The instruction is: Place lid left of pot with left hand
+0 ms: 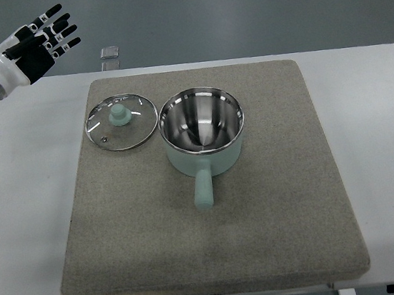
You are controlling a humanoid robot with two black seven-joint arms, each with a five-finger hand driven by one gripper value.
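Below and right of the left hand [43,38], raised with fingers spread and empty, the lid [121,121] lay flat beside the pot [203,129]; glass, likely slippery and fragile, best taken by its knob [119,114].

Open mat [262,211] is left right of and below the pot [203,129]; its left side is blocked by the touching lid [121,121].
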